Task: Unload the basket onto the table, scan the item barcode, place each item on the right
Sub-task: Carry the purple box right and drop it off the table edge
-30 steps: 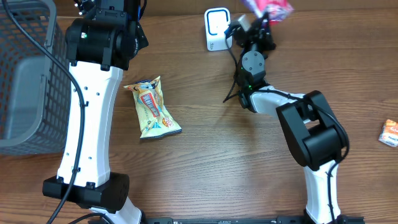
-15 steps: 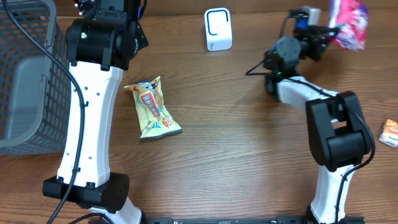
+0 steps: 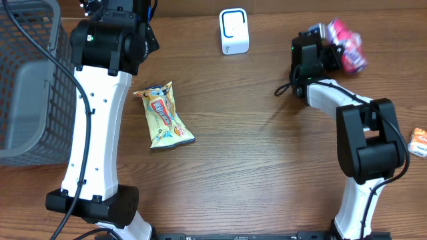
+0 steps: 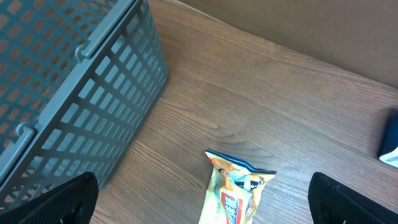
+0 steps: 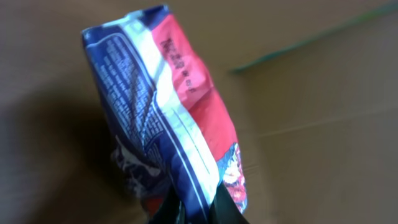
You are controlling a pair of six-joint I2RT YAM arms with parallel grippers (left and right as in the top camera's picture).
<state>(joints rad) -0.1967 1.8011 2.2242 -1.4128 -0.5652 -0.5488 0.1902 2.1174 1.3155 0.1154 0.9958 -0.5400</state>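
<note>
Left gripper (image 4: 202, 200): jaws spread wide, nothing between them. Far left I see a grey plastic basket (image 3: 27, 80) with lattice walls. Next, a yellow snack packet (image 3: 163, 117) lies flat and crinkled on the wood-grain table (image 3: 253, 167), below that gripper. At the far edge stands the white scanner (image 3: 233, 31), boxy with rounded corners. To its right and well apart, the right gripper (image 3: 332, 48) is clamped on a glossy creased pouch (image 3: 350, 53): red, white, dark blue, with fine print down one side. A small orange packet (image 3: 419, 142) lies at the right edge.
</note>
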